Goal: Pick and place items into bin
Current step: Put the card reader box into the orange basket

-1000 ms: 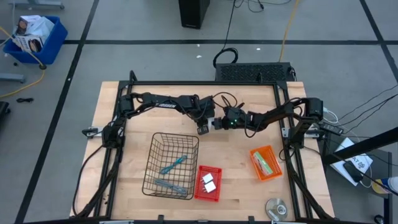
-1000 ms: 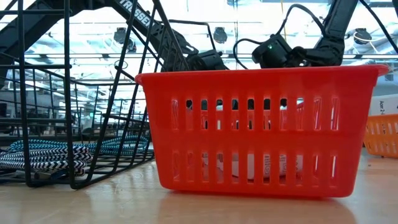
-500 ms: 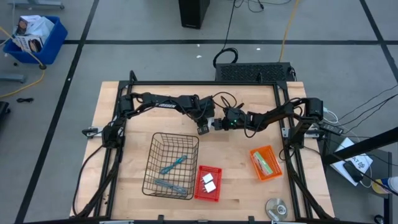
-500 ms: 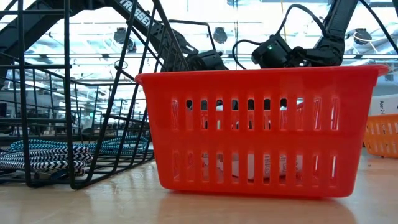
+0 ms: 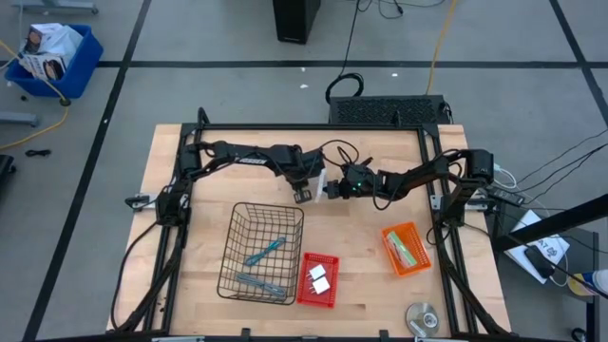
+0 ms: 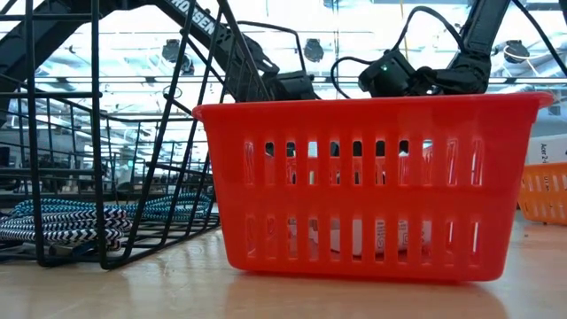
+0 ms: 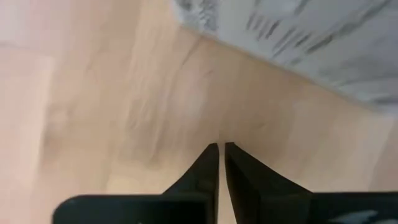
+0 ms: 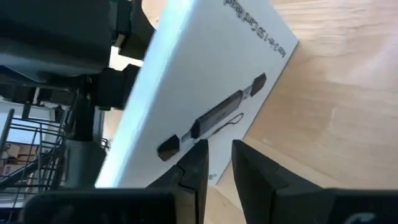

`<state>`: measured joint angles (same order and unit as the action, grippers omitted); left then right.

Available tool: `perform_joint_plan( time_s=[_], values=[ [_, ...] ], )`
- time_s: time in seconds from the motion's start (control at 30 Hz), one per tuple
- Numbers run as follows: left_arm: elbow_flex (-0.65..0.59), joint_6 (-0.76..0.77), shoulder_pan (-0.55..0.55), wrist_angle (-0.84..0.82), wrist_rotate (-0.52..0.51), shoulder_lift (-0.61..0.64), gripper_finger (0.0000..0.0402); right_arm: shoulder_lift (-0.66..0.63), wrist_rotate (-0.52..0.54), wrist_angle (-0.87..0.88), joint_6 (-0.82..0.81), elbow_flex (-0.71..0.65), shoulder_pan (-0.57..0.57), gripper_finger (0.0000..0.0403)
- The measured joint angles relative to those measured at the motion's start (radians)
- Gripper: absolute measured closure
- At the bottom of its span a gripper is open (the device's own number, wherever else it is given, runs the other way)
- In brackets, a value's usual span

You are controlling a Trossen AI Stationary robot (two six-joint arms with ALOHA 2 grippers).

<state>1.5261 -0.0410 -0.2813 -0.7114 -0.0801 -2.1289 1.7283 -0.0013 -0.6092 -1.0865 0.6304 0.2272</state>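
From above, the right gripper (image 5: 332, 189) just shows a white speck; its wrist cam shows jaws part open beside a white box (image 8: 205, 93). The left gripper (image 7: 221, 147) has its jaws together over bare table (image 7: 93, 93).

Table (image 5: 199, 237): pale wood, planked, smooth with a soft sheen; grain plain in the left wrist view.
Wire basket (image 5: 261, 252): thin black metal rod, open mesh, matt.
Red bin (image 6: 368, 182): moulded plastic, slotted walls, slightly glossy.
Orange bin (image 5: 406, 249): same slotted plastic, brighter tone.
Teal cable (image 5: 266, 251): braided, woven sheath, lying in the wire basket.
White blocks (image 5: 318, 279): smooth, matt white.
White box (image 8: 205, 93): smooth card or paperboard, matt, printed with dark lettering and a picture.
Silver disc (image 5: 423, 316): shiny, reflective.
Arms (image 5: 247, 157): dark matt casing, black cabling.
Braided cable (image 6: 80, 217): black-and-white woven cloth sheath.
Floor (image 5: 190, 38): grey, dull, with dark tape lines.
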Motion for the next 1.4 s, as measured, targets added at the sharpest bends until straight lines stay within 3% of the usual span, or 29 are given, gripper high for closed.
perform_joint_plan(
  time_s=[0.13,0.4,0.67,0.83,1.1,1.4],
  values=[
    [0.000,0.002,-0.005,-0.016,-0.049,0.005,0.0371,0.000,0.000,0.001,0.000,0.000,0.000,0.0335],
    [0.000,-0.006,-0.023,-0.011,-0.043,0.060,0.0371,0.000,0.000,0.025,0.027,0.001,0.002,0.0335],
    [-0.020,-0.054,-0.079,0.025,0.229,0.165,0.0371,-0.001,-0.054,0.093,0.038,0.001,0.002,0.0335],
    [-0.136,-0.053,-0.109,0.174,0.269,0.328,0.0371,-0.001,-0.055,0.104,0.074,0.001,0.000,0.0335],
    [-0.410,-0.027,-0.135,0.396,0.260,0.699,0.0371,-0.003,-0.056,0.158,0.088,0.003,0.000,0.0335],
    [-0.705,0.005,-0.139,0.625,0.235,1.052,0.0371,-0.052,-0.134,0.217,0.059,-0.002,-0.006,0.0339]
  ],
)
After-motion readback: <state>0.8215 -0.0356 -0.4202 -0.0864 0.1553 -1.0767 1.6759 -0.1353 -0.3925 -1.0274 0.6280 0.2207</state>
